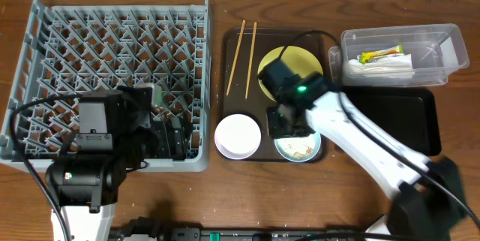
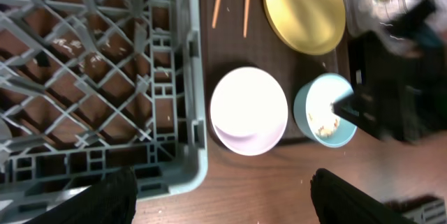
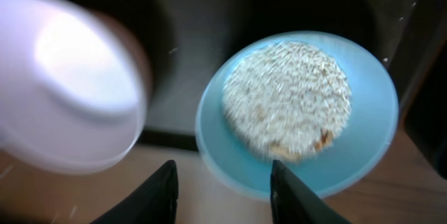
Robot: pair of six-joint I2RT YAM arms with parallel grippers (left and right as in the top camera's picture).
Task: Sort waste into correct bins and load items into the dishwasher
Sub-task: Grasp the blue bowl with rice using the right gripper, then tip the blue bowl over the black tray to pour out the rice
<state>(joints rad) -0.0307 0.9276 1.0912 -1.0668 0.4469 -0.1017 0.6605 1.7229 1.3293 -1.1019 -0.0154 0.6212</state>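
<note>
My right gripper [image 3: 223, 175] is closing on the near rim of the light-blue bowl [image 3: 363, 147], and the rim runs between its two fingers. Whitish rice crumbs [image 3: 286, 98] lie in the bowl [image 1: 298, 148]. Left of it on the brown serving tray [image 1: 236, 104] sits the white bowl [image 1: 238, 135]. The yellow plate [image 1: 304, 62] and two chopsticks [image 1: 241, 57] lie farther back on that tray. Over the near right corner of the grey dish rack [image 1: 112, 53], my left gripper [image 2: 223, 182] stands wide open and empty.
A clear tub [image 1: 442, 53] at the back right holds a white napkin [image 1: 382, 68] and a green-and-orange wrapper [image 1: 380, 54]. The black tray [image 1: 397, 117] lies in front of it, partly under my right arm. Cables run along the rack's near side.
</note>
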